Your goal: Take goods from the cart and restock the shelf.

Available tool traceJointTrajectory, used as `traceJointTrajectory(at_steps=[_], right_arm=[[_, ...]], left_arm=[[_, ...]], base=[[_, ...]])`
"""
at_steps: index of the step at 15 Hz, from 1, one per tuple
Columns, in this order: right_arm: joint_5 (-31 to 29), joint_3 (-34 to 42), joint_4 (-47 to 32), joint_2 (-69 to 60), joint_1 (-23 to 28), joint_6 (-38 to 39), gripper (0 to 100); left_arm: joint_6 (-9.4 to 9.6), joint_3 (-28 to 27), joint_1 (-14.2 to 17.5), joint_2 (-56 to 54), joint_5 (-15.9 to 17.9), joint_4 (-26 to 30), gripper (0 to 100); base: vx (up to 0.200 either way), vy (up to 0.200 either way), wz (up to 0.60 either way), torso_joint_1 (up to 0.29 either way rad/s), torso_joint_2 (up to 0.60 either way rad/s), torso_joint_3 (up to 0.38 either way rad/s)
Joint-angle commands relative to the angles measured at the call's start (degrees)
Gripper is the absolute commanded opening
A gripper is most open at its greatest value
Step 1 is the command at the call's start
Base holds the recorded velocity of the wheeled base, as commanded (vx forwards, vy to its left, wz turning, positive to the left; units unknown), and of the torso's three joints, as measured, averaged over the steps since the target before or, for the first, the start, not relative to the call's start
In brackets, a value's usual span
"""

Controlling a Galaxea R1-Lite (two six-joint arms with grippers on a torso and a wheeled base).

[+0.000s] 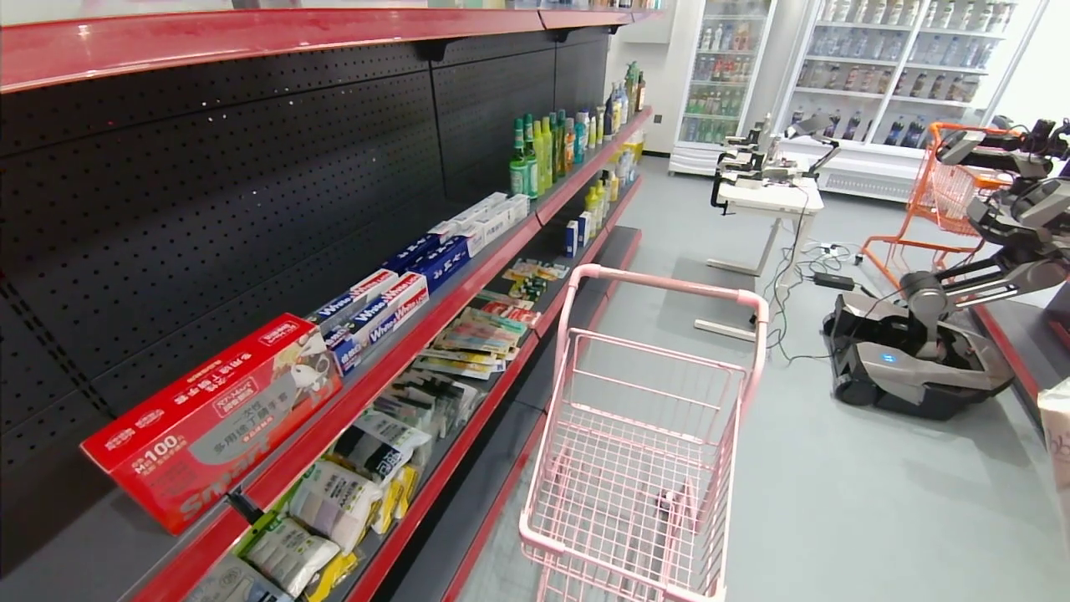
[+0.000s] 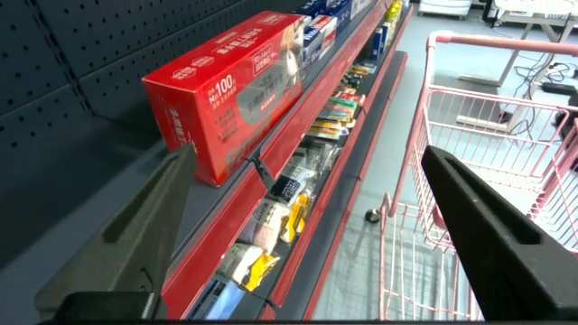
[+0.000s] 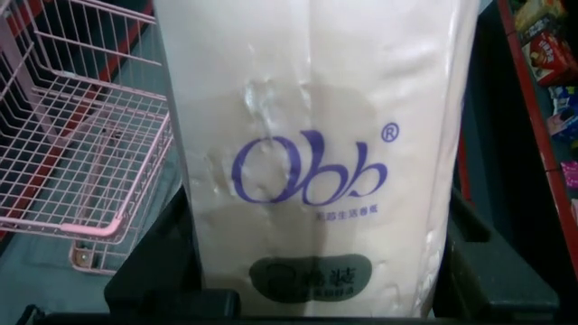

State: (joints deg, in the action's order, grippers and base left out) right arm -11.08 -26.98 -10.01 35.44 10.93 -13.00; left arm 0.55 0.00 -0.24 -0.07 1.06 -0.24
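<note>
Head view. The pink cart [image 1: 669,283] stands in the aisle just beside the shelf [image 1: 401,347]. On the upper tier, a red box [image 1: 213,422] sits nearest you, with toothpaste cartons [image 1: 376,308] further along it. A pale corner of the paper pack [image 1: 1057,451] shows at your right, well apart from the shelf.

Left wrist view. The left gripper [image 2: 307,153] is spread wide with nothing between its fingers. It hovers near the red box, with the cart to one side.

Right wrist view. The right gripper [image 3: 316,271] is closed around the lower end of the paper pack, one finger [image 3: 153,262] on each flank. The pack stands upright in it, above the floor beside the cart.

Handling, as a judgement. The pack looks light and soft under a slick, wrinkled film, so expect it to dent and perhaps slide. Keep your hold across the narrow sides, low down. Set it down flat on its base, since a tall pack could topple.
</note>
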Motion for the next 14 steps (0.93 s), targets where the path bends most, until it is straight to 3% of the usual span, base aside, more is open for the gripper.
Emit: traceJointTrajectory(at_steps=[1,14], right_arm=[[0.01,0.00,-0.01,0.42,-0.04,-0.01,0],[0.97,1.40,0.08,2.62,-0.65,-0.63,0]], left_arm=[[0.07,0.00,0.07,0.07,-0.01,-0.02,100],[-0.02,0.00,0.07,0.07,-0.01,-0.02,100]], base=[[0.000,0.000,0.00,0.000,0.00,0.000],[0.000,0.000,0.60,0.004,0.00,0.001]])
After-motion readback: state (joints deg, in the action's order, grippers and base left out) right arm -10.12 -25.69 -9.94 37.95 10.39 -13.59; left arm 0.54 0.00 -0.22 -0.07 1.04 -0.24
